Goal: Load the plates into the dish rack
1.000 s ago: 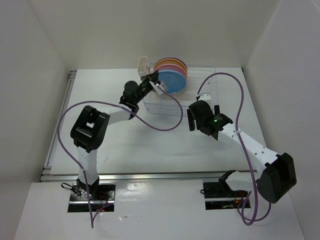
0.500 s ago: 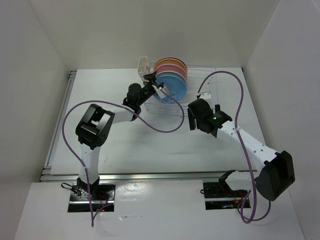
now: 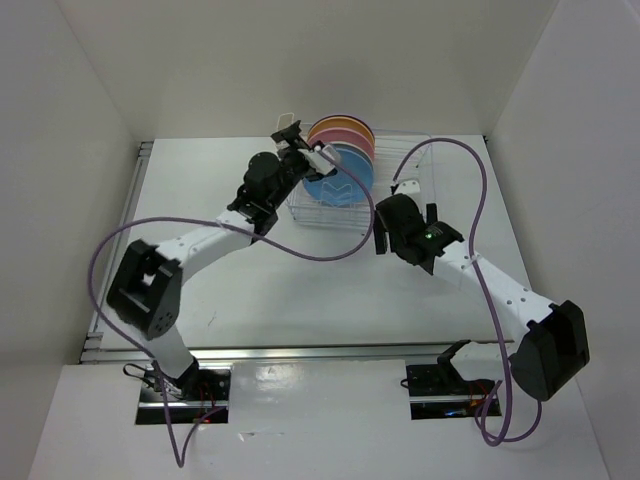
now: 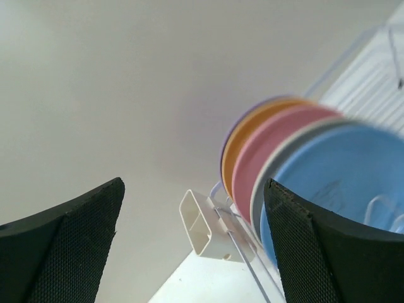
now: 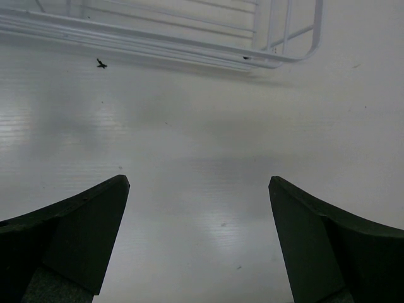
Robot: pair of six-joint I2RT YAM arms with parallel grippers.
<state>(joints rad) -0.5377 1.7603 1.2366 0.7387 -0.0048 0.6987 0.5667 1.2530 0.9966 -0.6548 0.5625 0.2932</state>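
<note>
Several plates stand on edge in the white wire dish rack (image 3: 405,170): purple (image 4: 228,140), yellow-orange (image 4: 245,136), pink (image 4: 274,148), cream (image 4: 262,189) and, nearest, light blue (image 4: 360,170). From above, the light blue plate (image 3: 340,180) faces forward at the rack's left end. My left gripper (image 3: 302,148) hovers over that end, open, with nothing between its pads (image 4: 69,246); the blue plate lies just behind the right pad. In the left wrist view my left gripper (image 4: 194,189) frames the cutlery basket (image 4: 205,227). My right gripper (image 5: 199,189) is open over bare table, empty.
The rack's near corner (image 5: 278,57) shows at the top of the right wrist view. My right gripper (image 3: 385,228) sits just in front of the rack's right half. Purple cables loop over the table near both arms. White walls close in the table.
My left gripper has gone from shut to wide open, letting go of the light blue plate, which now stands in the rack. The left arm drew back and up. The right arm barely moved.
</note>
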